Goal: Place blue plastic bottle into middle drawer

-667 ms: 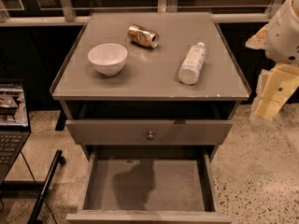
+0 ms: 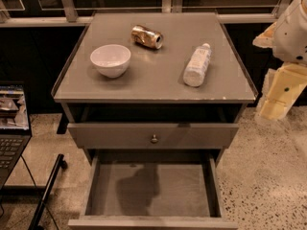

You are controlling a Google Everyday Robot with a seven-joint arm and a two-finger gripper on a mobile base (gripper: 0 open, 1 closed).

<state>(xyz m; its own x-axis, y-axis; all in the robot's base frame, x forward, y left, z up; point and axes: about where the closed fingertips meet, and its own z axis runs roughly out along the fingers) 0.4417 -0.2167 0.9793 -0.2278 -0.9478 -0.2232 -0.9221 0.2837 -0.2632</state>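
the round white bowl (image 2: pixel 110 60) and the dented gold-brown metal can (image 2: pixel 147 36) sit left and upper middle on the grey bench (image 2: pixel 158 83). the pale blue plastic bottle (image 2: pixel 197 65) lies on its side right of centre, nearest my reach. the wide grey middle drawer (image 2: pixel 192 190) stands pulled out at the bottom of the frame, ready for it. my cream claw (image 2: pixel 283 94) hangs at the right edge, off the bench; i cannot tell how open it is. nothing has visibly shifted since the earlier frame.
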